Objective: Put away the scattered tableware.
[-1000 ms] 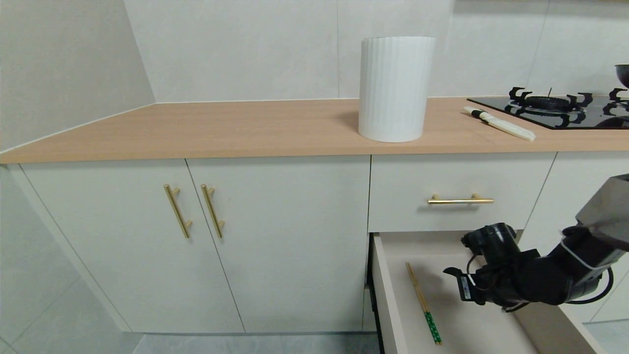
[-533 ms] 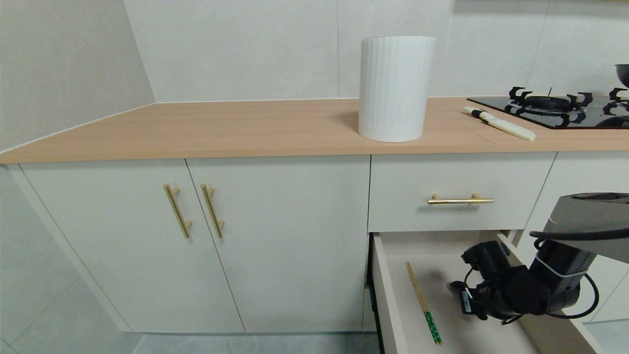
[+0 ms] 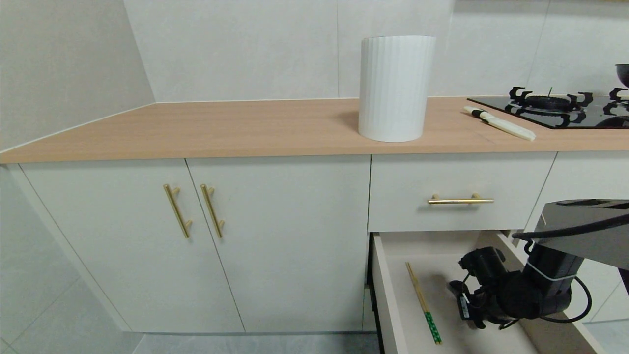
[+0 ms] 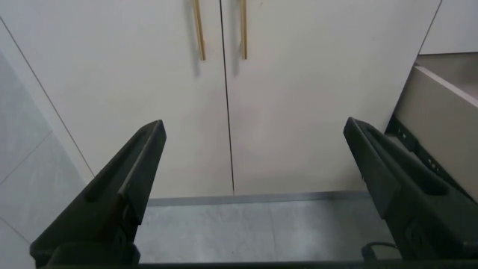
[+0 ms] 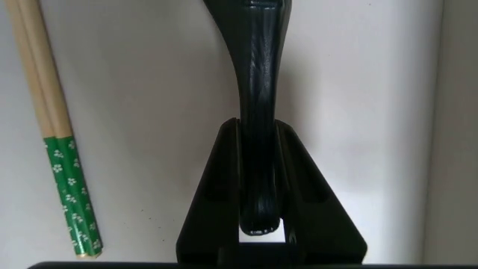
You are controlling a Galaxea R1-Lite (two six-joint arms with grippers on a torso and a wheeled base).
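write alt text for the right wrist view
The right hand is shut on the glossy black handle of a utensil, held over the pale drawer floor. A pair of wooden chopsticks with green patterned ends lies flat on that floor beside it.

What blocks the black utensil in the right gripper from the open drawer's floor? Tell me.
Nothing visible does. The right gripper holds the black utensil over a bare part of the drawer; the chopsticks lie off to one side, apart from it.
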